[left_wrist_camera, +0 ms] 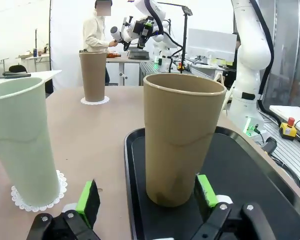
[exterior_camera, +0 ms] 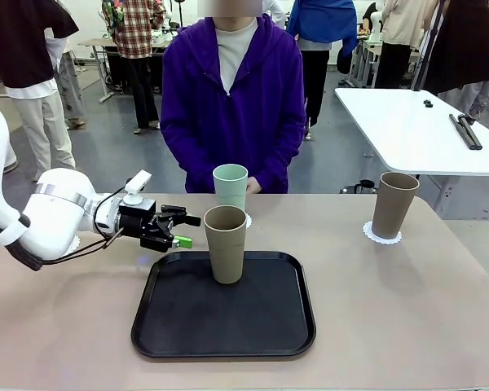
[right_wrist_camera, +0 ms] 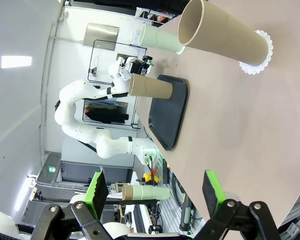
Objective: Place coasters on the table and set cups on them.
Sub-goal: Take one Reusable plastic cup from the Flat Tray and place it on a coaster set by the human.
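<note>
Left wrist view shows the left gripper (left_wrist_camera: 146, 202) spread wide, its fingers either side of the brown cup (left_wrist_camera: 182, 140) standing on the black tray (left_wrist_camera: 270, 185) (no grip yet); a skewed closure could tip it toward the mint cup (left_wrist_camera: 22, 142) on its coaster (left_wrist_camera: 40, 199).

Mint cup (exterior_camera: 230, 186) with its base hidden behind the taupe cup (exterior_camera: 226, 243) on the tray, its doily (exterior_camera: 247, 220) peeking out as a sliver (front view), far doily (right_wrist_camera: 256, 54) half covered by its cup (right_wrist_camera: 224, 34), left end effector (left_wrist_camera: 147, 200) knuckles cut off at the bottom edge

Three cups (exterior_camera: 226, 243), three coasters (exterior_camera: 382, 235), one tray (exterior_camera: 223, 326).
</note>
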You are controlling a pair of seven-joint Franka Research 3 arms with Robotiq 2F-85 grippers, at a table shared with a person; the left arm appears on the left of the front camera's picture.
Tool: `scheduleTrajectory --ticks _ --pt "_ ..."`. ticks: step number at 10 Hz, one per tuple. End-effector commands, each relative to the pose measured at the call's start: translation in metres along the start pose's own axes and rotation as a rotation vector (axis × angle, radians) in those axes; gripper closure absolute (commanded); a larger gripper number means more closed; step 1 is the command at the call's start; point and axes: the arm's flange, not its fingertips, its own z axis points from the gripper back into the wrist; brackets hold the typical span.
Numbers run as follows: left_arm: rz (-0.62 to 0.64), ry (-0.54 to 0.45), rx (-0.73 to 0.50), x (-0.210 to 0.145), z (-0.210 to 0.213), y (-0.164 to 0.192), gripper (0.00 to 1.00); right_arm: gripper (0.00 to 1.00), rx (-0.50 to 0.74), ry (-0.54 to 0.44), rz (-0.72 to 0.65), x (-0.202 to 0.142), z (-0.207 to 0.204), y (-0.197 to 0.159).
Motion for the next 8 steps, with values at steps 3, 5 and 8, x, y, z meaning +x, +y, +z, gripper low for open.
scheduleTrajectory --ticks 3,5,8 --pt "0.011 -0.011 -0.032 0.0 -0.014 -0.013 0.0 0.0 -0.002 0.002 -0.006 0.002 0.001 0.001" --pt "0.006 0.007 -0.049 0.0 -0.025 -0.024 0.0 0.0 -0.002 0.002 -0.006 0.002 0.001 0.001" --pt "0.003 0.023 -0.037 0.002 -0.036 -0.015 0.0 0.0 -0.002 0.002 -0.006 0.002 0.001 0.001"
